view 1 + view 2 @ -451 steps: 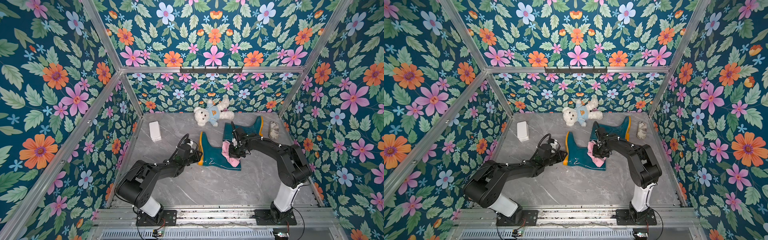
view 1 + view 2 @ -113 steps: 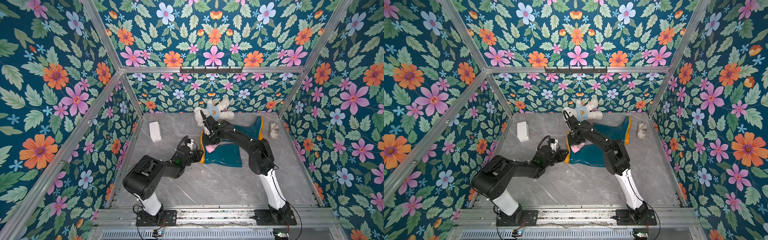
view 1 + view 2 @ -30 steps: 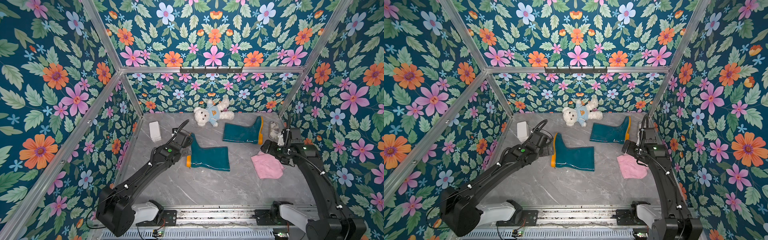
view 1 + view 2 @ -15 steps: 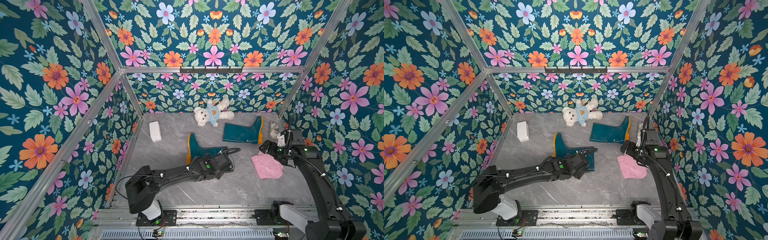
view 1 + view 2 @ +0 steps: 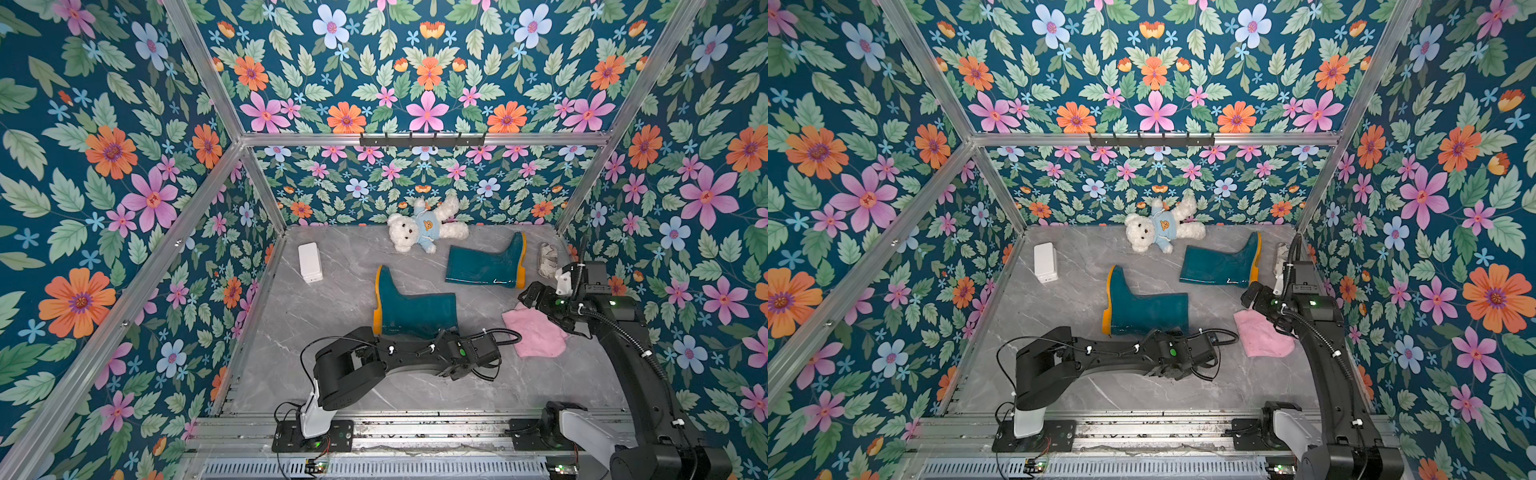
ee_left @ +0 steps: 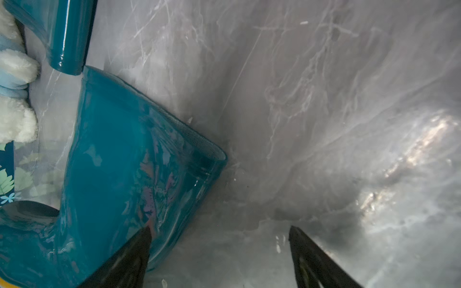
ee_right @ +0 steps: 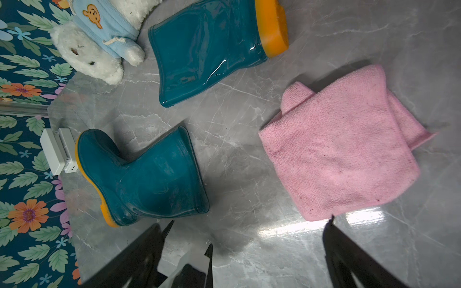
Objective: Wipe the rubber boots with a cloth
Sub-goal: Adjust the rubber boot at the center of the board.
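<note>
Two teal rubber boots with yellow-orange soles lie on their sides on the grey marble floor. The near one is in the middle and the far one is by the back wall. The pink cloth lies crumpled on the floor to their right, held by nothing. My left arm stretches low along the front of the near boot. My left gripper is open and empty beside that boot's shaft. My right gripper hovers open over the cloth's far edge.
A white teddy bear in a blue top lies at the back wall. A white box sits at the back left, and a grey-white rag bundle lies at the back right beside the far boot's sole. Flowered walls close in three sides.
My left arm has swung from the near boot's toe end round to its front side. The far boot has stayed put; my right gripper has let go of the cloth and risen.
</note>
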`<action>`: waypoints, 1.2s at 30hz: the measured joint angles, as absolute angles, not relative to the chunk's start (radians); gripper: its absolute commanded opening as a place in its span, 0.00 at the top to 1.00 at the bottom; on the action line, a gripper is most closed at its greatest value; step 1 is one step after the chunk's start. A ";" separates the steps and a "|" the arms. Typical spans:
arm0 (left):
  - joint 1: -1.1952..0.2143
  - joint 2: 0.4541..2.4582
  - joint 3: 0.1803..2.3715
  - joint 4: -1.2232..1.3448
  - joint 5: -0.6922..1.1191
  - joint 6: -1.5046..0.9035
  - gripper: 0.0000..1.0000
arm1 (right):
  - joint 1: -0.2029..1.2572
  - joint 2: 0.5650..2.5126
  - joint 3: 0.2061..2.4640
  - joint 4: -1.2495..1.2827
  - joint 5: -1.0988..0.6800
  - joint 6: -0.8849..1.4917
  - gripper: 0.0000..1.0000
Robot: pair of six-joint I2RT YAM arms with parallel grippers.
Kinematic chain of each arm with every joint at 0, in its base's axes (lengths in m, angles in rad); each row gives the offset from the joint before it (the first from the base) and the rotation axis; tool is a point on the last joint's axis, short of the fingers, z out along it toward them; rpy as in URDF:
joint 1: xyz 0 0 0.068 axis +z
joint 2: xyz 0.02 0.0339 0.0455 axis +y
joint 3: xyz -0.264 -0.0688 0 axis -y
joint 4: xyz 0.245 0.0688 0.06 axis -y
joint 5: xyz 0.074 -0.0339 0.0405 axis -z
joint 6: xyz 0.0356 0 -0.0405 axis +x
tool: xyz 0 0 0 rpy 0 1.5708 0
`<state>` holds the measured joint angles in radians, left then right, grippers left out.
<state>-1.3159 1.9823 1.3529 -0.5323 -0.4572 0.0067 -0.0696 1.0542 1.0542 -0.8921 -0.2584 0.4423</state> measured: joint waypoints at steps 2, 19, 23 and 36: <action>-1.316 2.004 1.358 -0.532 -0.457 0.017 0.11 | -0.072 1.053 1.052 -0.892 -0.258 0.442 0.01; -1.170 2.052 1.271 -0.364 -0.591 0.051 1.00 | -0.094 1.039 1.049 -0.891 -0.261 0.434 0.01; -1.111 1.995 1.216 -0.389 -0.598 0.044 1.00 | -0.095 1.040 1.040 -0.882 -0.269 0.435 0.01; -0.859 1.738 1.115 -0.301 -0.792 0.117 1.00 | -0.095 1.060 1.001 -0.835 -0.289 0.442 0.01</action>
<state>-0.8593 1.7382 1.1152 -0.3012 -0.7921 0.1173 -0.0948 1.0599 1.0012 -0.8349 -0.2890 0.4419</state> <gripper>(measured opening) 0.067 0.993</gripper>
